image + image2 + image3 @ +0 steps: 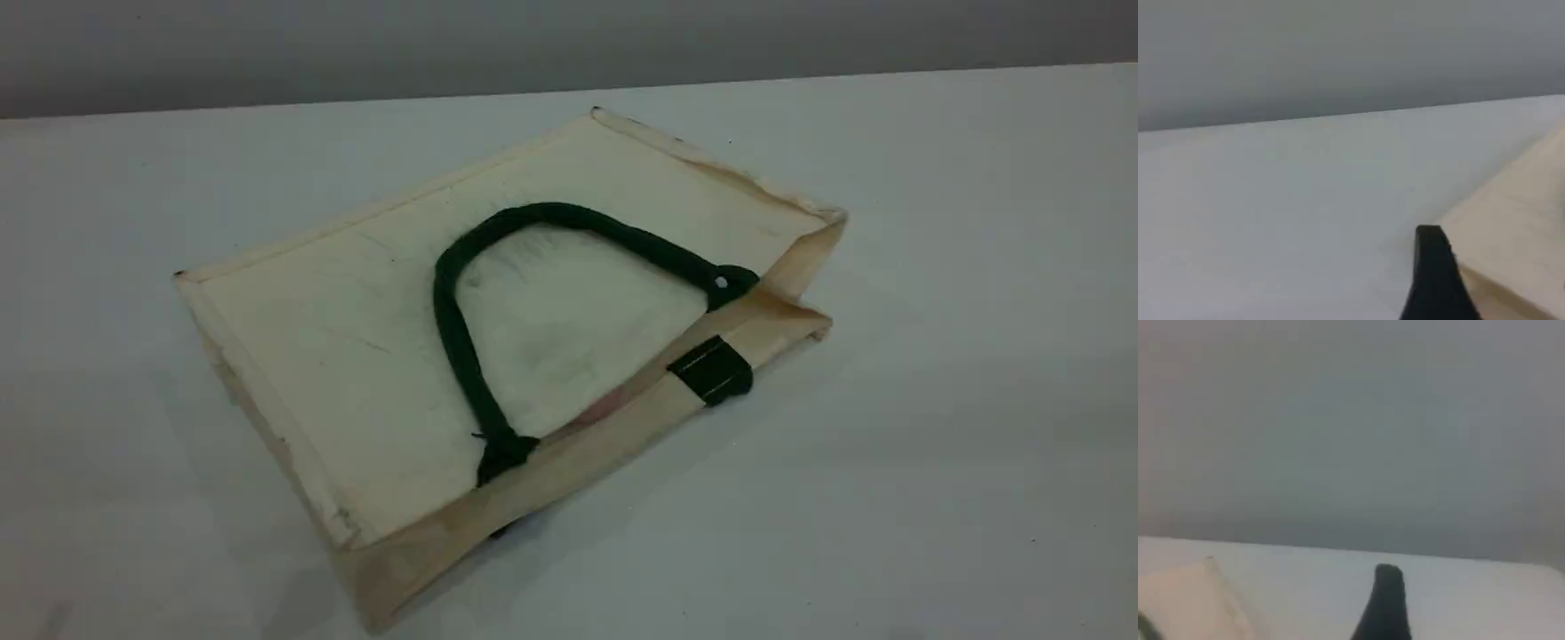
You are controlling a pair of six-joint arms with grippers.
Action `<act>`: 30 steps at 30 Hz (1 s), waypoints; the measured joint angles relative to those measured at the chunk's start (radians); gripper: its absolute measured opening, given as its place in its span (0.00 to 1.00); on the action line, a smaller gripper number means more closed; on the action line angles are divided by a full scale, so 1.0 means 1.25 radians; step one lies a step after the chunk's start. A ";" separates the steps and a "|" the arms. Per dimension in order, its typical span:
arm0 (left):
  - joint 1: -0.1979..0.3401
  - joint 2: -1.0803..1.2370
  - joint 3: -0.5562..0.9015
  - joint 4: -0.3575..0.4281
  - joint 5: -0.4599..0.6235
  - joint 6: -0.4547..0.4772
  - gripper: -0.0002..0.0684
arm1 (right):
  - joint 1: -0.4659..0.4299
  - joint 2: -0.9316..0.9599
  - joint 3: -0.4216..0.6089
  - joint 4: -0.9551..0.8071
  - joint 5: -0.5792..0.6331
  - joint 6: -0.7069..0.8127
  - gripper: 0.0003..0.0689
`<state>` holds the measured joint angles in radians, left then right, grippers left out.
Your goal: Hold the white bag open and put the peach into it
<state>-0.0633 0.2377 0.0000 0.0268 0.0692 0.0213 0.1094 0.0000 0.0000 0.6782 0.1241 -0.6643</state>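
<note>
The white bag (356, 338) lies flat on the table, its mouth toward the near right. One dark green rope handle (458, 338) is folded back over its upper side, and a green patch (711, 369) sits on the mouth's edge. A faint pinkish spot (609, 407) shows just inside the mouth; I cannot tell whether it is the peach. Neither arm appears in the scene view. The left wrist view shows one black fingertip (1435, 267) beside a corner of the bag (1518, 220). The right wrist view shows one fingertip (1386, 600) to the right of the bag (1185, 600). Nothing is held.
The white table (933, 400) runs bare around the bag on all sides. A grey wall (569, 44) stands behind the table's far edge.
</note>
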 joint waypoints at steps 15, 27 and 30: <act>0.129 -0.028 0.000 0.000 0.001 0.000 0.61 | -0.106 0.000 0.000 0.000 0.001 0.001 0.82; 0.128 -0.065 0.000 0.000 0.001 0.000 0.61 | -0.136 0.000 0.000 0.000 0.001 0.001 0.82; 0.128 -0.065 0.000 0.000 0.001 0.000 0.61 | -0.136 0.000 0.000 0.000 0.001 0.001 0.82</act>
<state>0.0971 0.1560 0.0000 0.0268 0.0704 0.0213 -0.0606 0.0000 0.0000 0.6782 0.1251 -0.6634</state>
